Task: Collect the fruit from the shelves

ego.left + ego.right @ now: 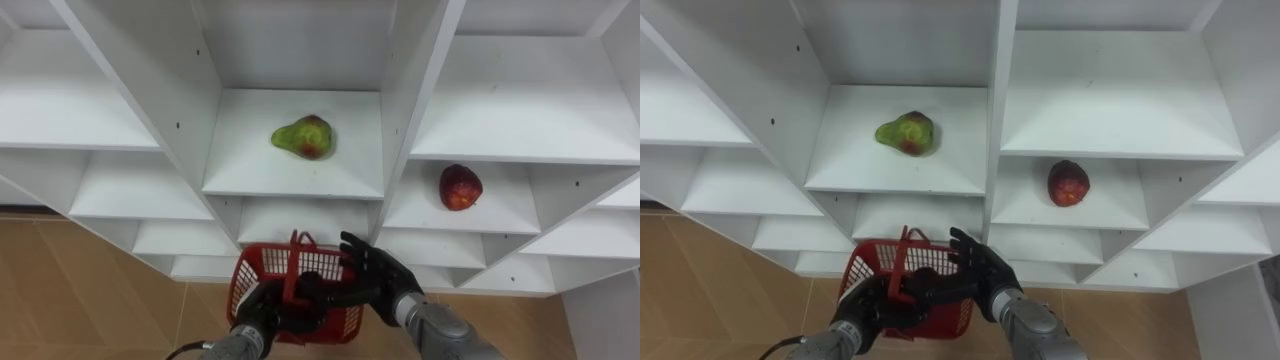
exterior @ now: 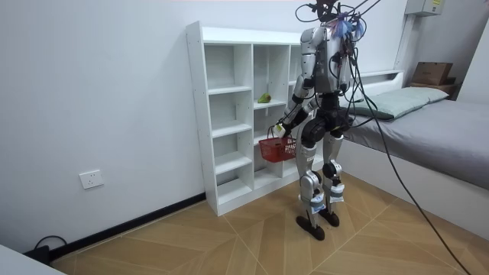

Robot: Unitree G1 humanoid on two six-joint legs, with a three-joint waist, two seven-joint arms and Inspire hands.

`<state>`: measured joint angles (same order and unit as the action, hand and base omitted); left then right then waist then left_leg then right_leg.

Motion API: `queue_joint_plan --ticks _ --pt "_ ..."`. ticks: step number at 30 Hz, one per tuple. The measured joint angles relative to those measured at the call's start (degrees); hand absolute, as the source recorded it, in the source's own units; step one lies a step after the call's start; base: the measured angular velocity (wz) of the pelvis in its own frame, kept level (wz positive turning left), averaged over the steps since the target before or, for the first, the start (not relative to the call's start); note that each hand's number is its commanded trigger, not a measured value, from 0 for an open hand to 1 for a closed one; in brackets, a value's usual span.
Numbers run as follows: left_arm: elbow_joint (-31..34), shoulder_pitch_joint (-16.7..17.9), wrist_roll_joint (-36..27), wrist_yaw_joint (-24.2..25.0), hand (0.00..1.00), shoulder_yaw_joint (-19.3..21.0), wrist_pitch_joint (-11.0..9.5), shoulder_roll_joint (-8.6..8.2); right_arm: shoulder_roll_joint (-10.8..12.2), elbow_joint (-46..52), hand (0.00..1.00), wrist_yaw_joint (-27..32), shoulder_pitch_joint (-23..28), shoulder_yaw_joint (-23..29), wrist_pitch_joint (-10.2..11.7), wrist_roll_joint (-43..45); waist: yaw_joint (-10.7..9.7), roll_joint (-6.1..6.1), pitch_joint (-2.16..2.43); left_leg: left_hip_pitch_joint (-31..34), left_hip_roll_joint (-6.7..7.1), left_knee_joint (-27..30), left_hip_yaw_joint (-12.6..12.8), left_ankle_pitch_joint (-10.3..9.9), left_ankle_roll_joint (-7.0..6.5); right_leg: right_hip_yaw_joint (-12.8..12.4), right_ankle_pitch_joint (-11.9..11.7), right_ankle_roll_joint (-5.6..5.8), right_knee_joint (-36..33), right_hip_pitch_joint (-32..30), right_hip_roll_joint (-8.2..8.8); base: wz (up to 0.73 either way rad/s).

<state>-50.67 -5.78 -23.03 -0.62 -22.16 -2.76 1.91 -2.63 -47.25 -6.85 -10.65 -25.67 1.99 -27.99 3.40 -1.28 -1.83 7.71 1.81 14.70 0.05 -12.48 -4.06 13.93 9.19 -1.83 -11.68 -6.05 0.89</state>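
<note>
count: one white closet (image 1: 400,100), two fruits, one basket, two hands.

the robot stands upright on a wooden floor (image 2: 229,237), close against the closet's open front. a bed (image 2: 435,114) lies behind it at the room view's right.

fruit one: a green pear (image 1: 305,137) with a red blush lies on its side on the shelf of the middle compartment. fruit two: a red apple (image 1: 460,186) sits one shelf lower in the next compartment to the right. an upright divider separates the two, and they do not touch.

below them, in front of the lower shelves, is a red basket (image 1: 322,262) with its handle raised. the left hand (image 1: 262,312) is at the basket's near left side. its fingers are curled, round the top of the handle. the right hand (image 1: 378,275) rests at the basket's right rim with its fingers spread and fairly straight, and it holds nothing.

the pear lies directly above the basket and both hands, well apart from them. the apple lies up and to the right of the right hand, nearer to it than the pear but apart from it. both fruits are on the shelves, and neither is in a hand.
</note>
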Motion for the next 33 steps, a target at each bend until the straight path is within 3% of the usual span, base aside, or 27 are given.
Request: queue_joint_plan --ticks 11,23,29,33 --pt "0.0 -0.3 0.0 0.1 1.00 0.0 0.0 0.63 0.0 0.0 0.00 0.8 0.0 0.0 0.0 -1.3 0.0 0.01 0.01 -0.1 -0.01 -0.1 0.0 0.0 0.00 0.1 0.0 0.00 0.0 0.1 0.01 0.00" --pt "0.1 -0.3 0.1 -0.4 1.00 -0.1 0.0 0.20 -0.1 0.0 0.00 1.1 0.3 -0.2 0.0 -0.6 -0.1 -0.01 0.01 -0.8 -0.01 -0.1 0.0 0.0 0.00 0.2 0.0 0.00 0.0 0.8 0.00 0.00" --pt "0.1 -0.1 0.1 -1.5 1.00 -0.1 -0.1 1.12 -2.4 0.6 0.00 1.2 0.8 -1.9 0.5 4.0 0.1 0.04 0.14 -1.4 -0.01 -0.2 0.0 0.0 0.00 0.2 0.0 0.00 0.0 1.3 0.02 0.00" --pt "0.1 0.9 0.2 -1.7 1.00 0.1 -0.1 2.36 -4.6 3.9 0.00 2.0 2.7 -2.3 0.6 7.1 0.0 0.63 0.72 -1.7 -0.01 -0.2 -0.3 0.0 0.07 0.5 0.0 0.00 0.1 1.7 -0.01 0.01"
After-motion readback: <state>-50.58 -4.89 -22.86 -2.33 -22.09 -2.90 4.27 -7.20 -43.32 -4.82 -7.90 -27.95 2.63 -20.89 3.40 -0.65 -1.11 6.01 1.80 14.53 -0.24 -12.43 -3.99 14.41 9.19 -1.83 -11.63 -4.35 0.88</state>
